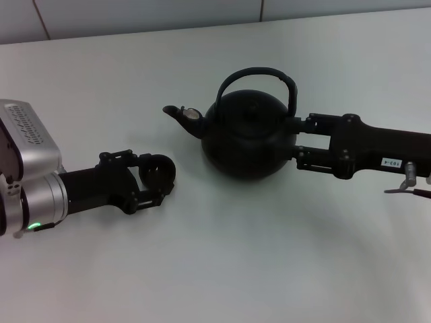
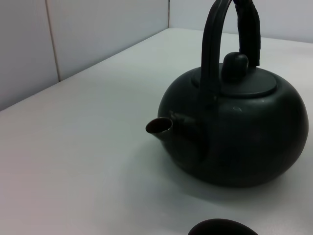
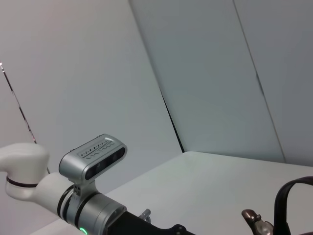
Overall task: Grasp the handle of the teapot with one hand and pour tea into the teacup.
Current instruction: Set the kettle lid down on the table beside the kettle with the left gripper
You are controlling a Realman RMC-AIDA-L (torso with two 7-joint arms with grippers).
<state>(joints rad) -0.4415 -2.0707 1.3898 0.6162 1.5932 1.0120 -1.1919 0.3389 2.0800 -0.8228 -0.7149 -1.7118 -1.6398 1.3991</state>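
The matte-black teapot [image 1: 246, 138] stands upright mid-table, its spout [image 1: 180, 114] pointing to the left. Its arched handle [image 1: 259, 73] rises over the lid, with nothing holding it. My right gripper [image 1: 298, 138] is open at the pot's right side, below the handle's right end, with its fingertips close to the body. Lower left of the pot, my left gripper [image 1: 159, 177] is shut on the small black teacup [image 1: 156, 169], a short way below the spout. In the left wrist view the teapot [image 2: 234, 127] fills the right half of the frame and the teacup's rim [image 2: 222, 228] shows at the edge.
The white table [image 1: 222, 269] extends on all sides of the pot, and a tiled wall [image 1: 148, 13] runs along its far edge. The right wrist view shows my left arm's silver camera housing [image 3: 93, 155] and a bit of the handle [image 3: 288, 198].
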